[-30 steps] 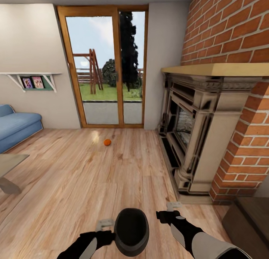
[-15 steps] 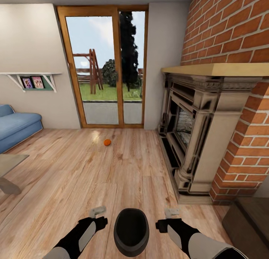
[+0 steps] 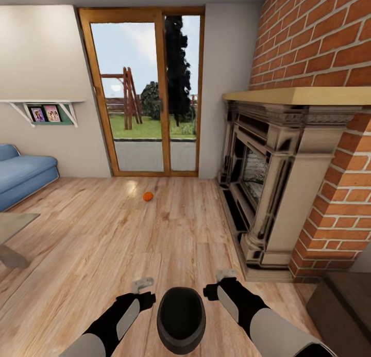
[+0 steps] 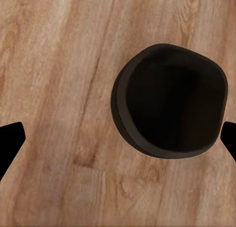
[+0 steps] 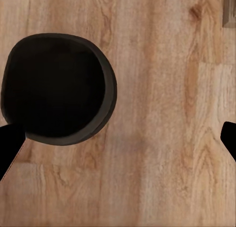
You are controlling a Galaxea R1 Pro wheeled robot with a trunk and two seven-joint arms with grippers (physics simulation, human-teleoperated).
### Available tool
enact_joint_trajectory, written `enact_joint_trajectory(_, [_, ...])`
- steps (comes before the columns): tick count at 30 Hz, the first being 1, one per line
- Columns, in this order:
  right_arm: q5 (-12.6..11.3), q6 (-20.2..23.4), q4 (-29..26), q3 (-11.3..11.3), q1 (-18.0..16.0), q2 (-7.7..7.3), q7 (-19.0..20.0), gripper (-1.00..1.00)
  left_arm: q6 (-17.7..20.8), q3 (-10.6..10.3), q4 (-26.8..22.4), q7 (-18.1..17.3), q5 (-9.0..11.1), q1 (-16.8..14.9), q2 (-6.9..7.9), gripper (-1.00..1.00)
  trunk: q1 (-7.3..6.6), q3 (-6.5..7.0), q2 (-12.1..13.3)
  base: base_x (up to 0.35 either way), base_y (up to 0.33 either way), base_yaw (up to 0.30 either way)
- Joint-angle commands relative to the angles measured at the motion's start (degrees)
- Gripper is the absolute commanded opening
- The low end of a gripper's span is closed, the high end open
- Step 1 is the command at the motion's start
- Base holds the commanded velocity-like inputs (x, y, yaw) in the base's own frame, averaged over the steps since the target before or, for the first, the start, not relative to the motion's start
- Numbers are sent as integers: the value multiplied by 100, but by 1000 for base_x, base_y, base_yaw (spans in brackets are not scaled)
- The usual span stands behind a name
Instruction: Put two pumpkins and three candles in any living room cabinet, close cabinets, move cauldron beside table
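Head view: matte black wide-mouthed cauldron sits on the floor between both arms' wide-spread jaws.

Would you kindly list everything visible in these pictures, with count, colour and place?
cauldron: one, black, on the floor between both arms
pumpkin: one, orange, on the floor near the glass door
floor: light wood planks
glass door: wooden frame, far wall, garden beyond
fireplace: one, beige carved, against the brick wall at right
sofa: one, blue, far left
table: one corner, pale, left edge
shelf: one, white and green, left wall, holding two pictures
cabinet: dark brown, lower right corner
left gripper: fingers open, left of the cauldron, empty
right gripper: fingers open, right of the cauldron, empty
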Motion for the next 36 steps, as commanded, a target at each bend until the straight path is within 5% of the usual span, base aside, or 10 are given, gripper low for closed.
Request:
enact_joint_trajectory(1, [-58,27,-13,46,-4,13,-50,100,17,-44,-12,52,60,-3,6,100,0,-6,-3,142,23,0])
enact_joint_trajectory(29, [-57,6,-61,46,-5,42,11,100,7,-54,-21,48,59,4,28,100,0,-6,-3,87,-23,0])
enact_joint_trajectory(36, [-56,-41,-69,48,-5,42,92,100,7,-55,-21,48,55,4,32,100,154,-132,-284,0,0,0])
